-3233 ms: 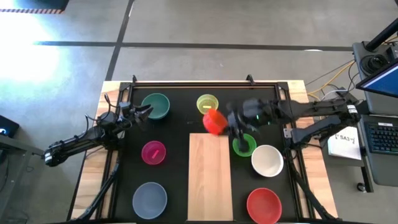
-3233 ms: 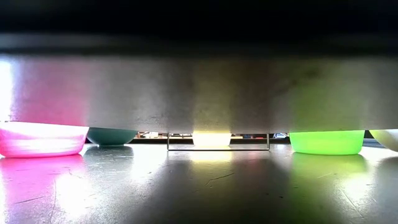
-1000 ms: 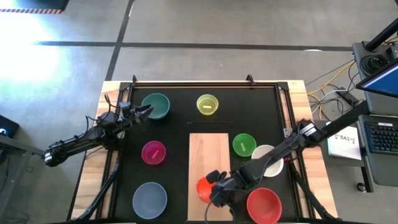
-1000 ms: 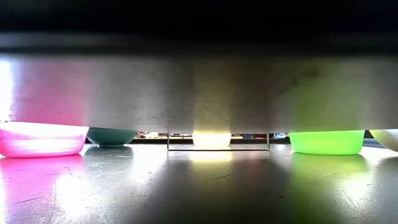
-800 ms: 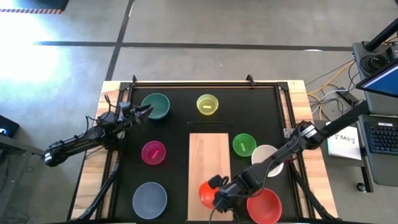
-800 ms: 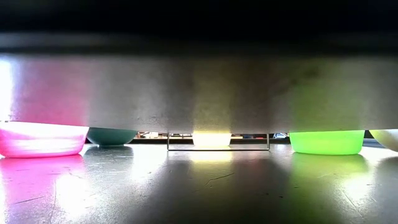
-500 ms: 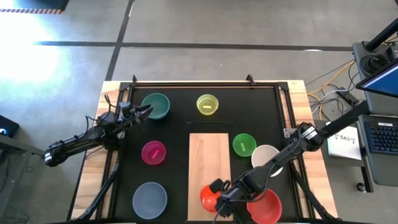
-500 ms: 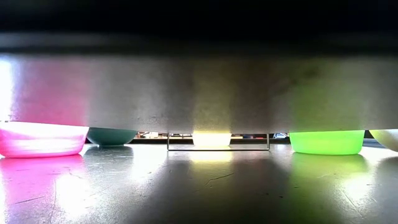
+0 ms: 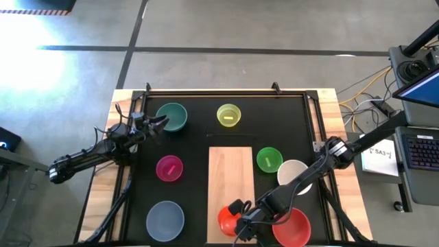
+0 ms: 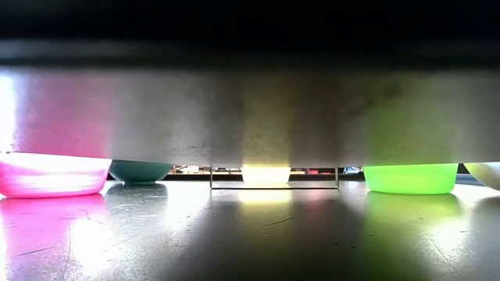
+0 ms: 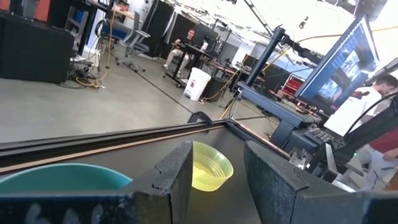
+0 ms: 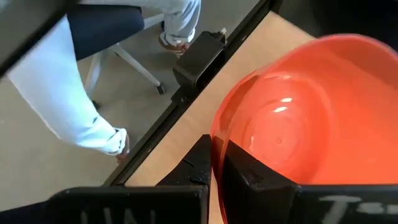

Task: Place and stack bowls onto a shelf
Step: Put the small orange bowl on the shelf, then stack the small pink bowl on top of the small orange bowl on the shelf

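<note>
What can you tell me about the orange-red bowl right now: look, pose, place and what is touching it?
The orange-red bowl is a small round bowl of glossy plastic, empty, opening upward and slightly tilted. It sits over the near end of the pale wooden shelf, beside the larger red bowl. The right gripper is shut on its rim, one finger inside and one outside. Whether its base already rests on the shelf cannot be told.

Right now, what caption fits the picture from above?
Right gripper sets the orange-red bowl on the shelf's near end.
</note>
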